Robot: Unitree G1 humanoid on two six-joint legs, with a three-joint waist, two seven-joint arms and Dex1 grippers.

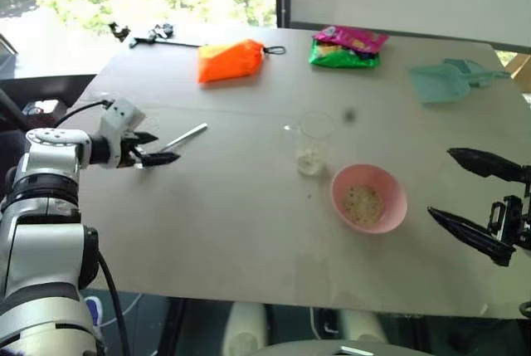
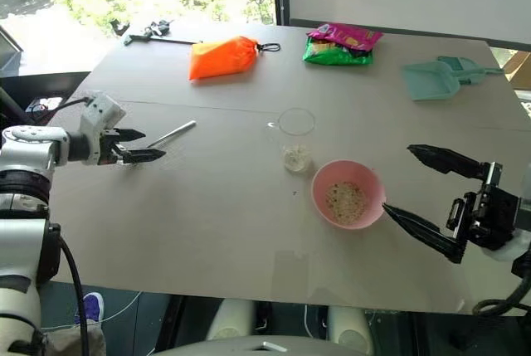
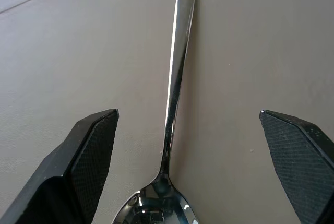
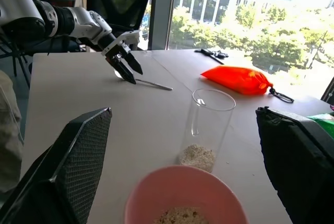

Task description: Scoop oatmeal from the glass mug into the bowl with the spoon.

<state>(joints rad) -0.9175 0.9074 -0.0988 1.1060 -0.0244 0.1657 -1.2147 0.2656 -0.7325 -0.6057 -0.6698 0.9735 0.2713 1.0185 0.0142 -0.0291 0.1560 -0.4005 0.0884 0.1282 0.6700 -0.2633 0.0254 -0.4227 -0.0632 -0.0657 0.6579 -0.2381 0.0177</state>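
Oatmeal (image 4: 197,156) low in glass mug (image 4: 206,127), more in pink bowl (image 2: 348,194)

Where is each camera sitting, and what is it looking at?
Head eyes: look down at the table; both arms show, left pincer open at the spoon.
Left wrist: looks along open fingers straddling the spoon.
Right wrist: sits by the open right pincer, looking across the bowl and glass mug.
Shared: the spoon.

An orange pouch (image 1: 230,61), green snack bag (image 1: 346,47) and teal dustpan (image 1: 444,80) line the table's (image 1: 207,223) far edge.
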